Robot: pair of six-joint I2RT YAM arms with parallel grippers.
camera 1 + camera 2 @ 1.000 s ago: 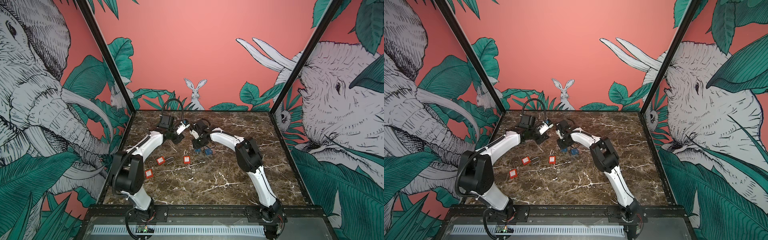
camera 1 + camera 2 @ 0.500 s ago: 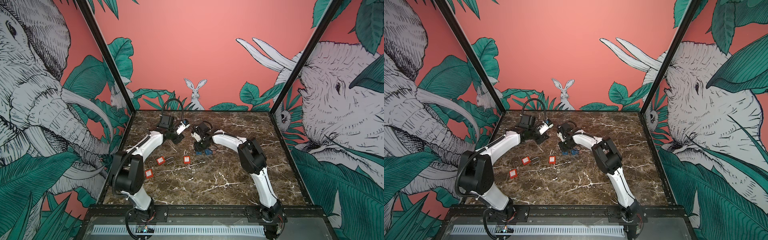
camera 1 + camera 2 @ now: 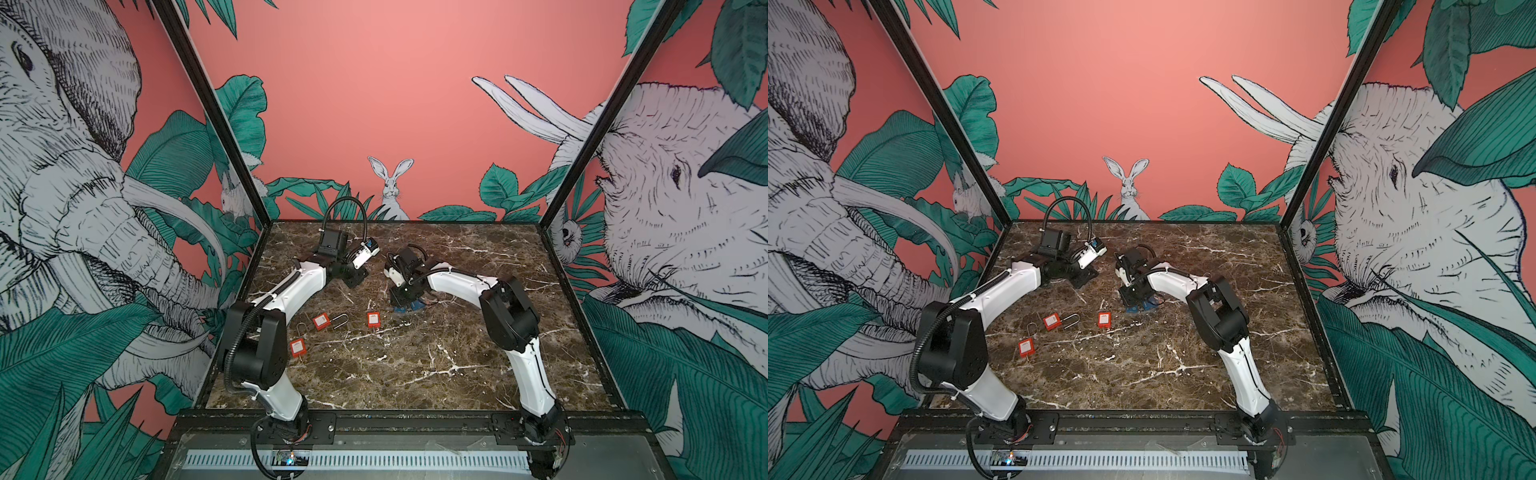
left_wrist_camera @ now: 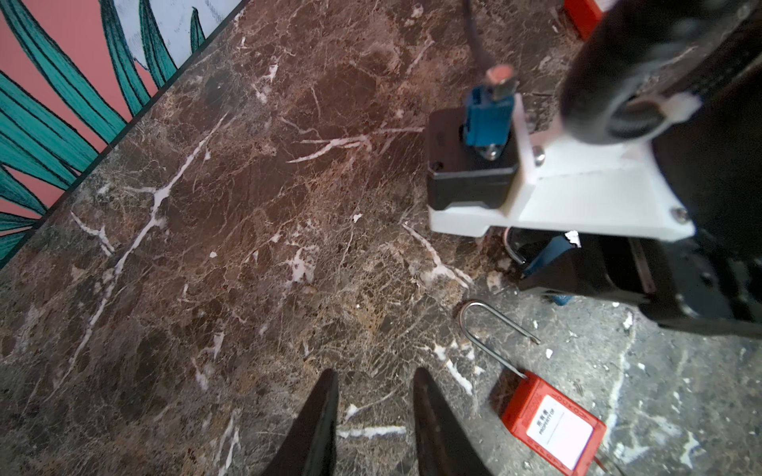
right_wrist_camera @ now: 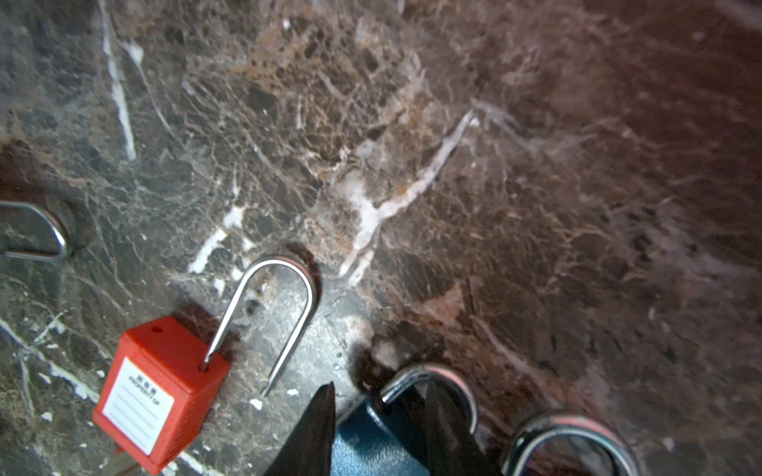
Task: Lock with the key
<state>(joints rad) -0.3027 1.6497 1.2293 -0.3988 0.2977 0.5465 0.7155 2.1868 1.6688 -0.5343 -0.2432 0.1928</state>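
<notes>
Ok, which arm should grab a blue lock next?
Probably the right. The right gripper sits over a blue padlock, one finger on each side. The left gripper hovers open above bare table, with nothing between its fingers.

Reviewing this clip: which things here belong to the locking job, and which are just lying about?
In the job:
- right gripper
- blue padlock, between its fingers

Lying about:
- four red padlocks
- second shackle beside the blue padlock
- left gripper, open and empty

No key clearly visible.
</notes>
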